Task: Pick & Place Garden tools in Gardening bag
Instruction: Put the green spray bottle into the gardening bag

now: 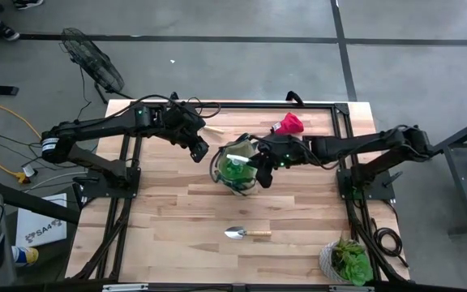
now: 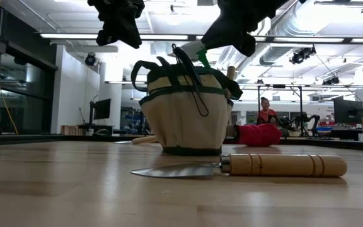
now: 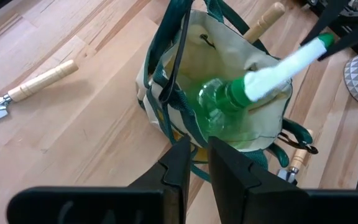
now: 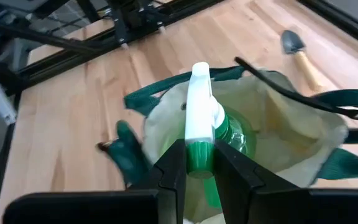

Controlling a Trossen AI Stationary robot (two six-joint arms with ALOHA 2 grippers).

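Note:
The khaki gardening bag with dark green trim stands upright mid-table. A green spray bottle with a white spray head lies tilted in its mouth, and my right gripper is shut on the head. My left gripper hovers shut and empty above the bag's left rim. A silver trowel with a wooden handle lies flat toward the near edge. A red piece lies behind the bag. A wooden handle sticks out of the bag's outer side. My right gripper pinches the green end of the white spray head between its two fingers, coming from the table's right and slanting down. The bottle tilts, its green body down inside the bag's mouth and its head up and out toward the gripper.
A leafy plant in a pale pot stands at the near right corner. A second wooden handle lies beyond the bag on the left. Bare wood lies near and left of the trowel. A person is in the room behind.

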